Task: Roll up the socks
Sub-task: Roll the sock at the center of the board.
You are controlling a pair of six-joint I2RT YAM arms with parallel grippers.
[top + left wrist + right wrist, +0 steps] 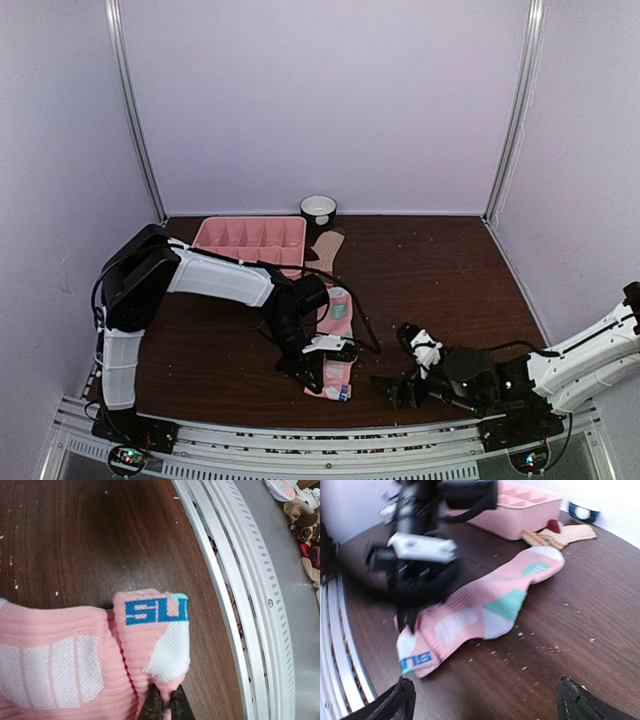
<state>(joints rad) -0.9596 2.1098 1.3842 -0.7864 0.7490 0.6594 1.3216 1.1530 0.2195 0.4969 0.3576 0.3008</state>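
The pink sock (338, 345) with teal and white patches lies lengthwise on the dark table, its near end by the front rail. My left gripper (322, 368) is shut on that near end, the fabric folded up between the fingertips (152, 707); the sock (150, 640) shows blue lettering. In the right wrist view the sock (485, 605) stretches away toward the tan striped sock (560, 534), which lies by the tray (328, 248). My right gripper (398, 385) is open and empty, low over bare table right of the pink sock, its fingertips (395, 705) wide apart.
A pink divided tray (250, 240) stands at the back left, with a small dark bowl (318, 209) behind it. The metal front rail (235, 595) runs close to the sock's near end. White walls enclose the table.
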